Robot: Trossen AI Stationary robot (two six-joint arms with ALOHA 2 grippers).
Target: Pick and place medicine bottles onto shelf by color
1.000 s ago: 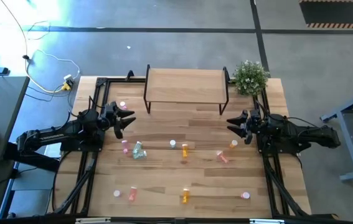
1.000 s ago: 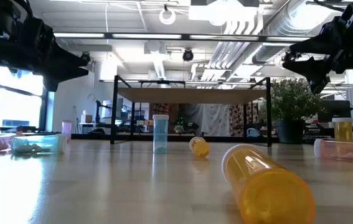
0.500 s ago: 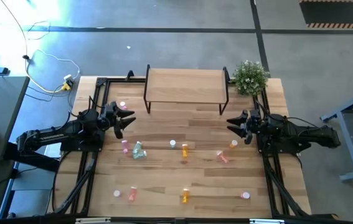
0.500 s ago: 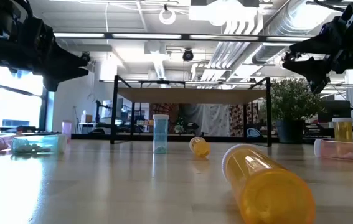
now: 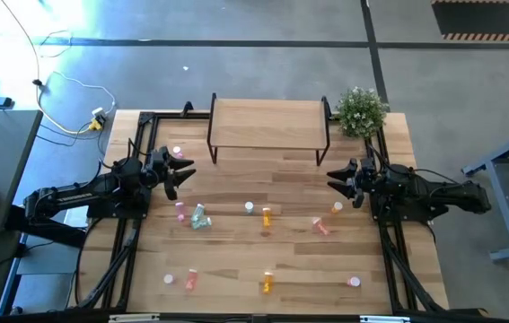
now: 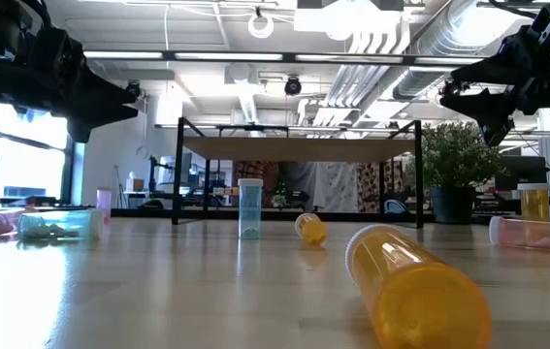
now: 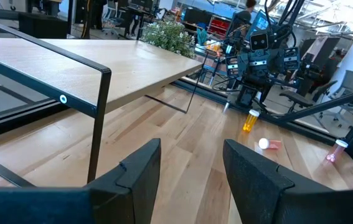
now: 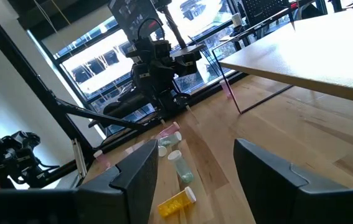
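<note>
- Bottles (image 5: 266, 218) lay scattered over the plank table (image 5: 236, 260), none of them on the shelf (image 5: 268, 122), whose top stood bare at the far middle of the table.
- My left gripper (image 5: 182, 172) hung above the table on the left side, near the shelf's left legs, its fingers (image 7: 140, 167) apart with nothing between them.
- My right gripper (image 5: 336, 178) hung on the right side, facing the left one across the table, fingers (image 8: 140, 172) likewise spread and holding nothing.
- A pink bottle (image 5: 177, 152) stood just beside my left gripper, toward the shelf.
- Below that gripper, another pink bottle (image 5: 180, 212) lay near two pale green ones (image 5: 200, 218) huddled together.
- Near the middle, a pale green bottle (image 5: 249, 207) stood upright just beside an orange one (image 6: 310, 228) lying down.
- An orange bottle (image 5: 337, 208) stood just below my right gripper, with a salmon-red one (image 5: 320, 226) lying near it.
- Along the near edge were an upright pink bottle (image 5: 190, 280), a pink and an orange bottle (image 6: 415, 284) lying down and, toward the right, one more upright pink one (image 5: 354, 282).
- A potted plant (image 5: 361, 110) sat at the far right corner, just beside the shelf.
</note>
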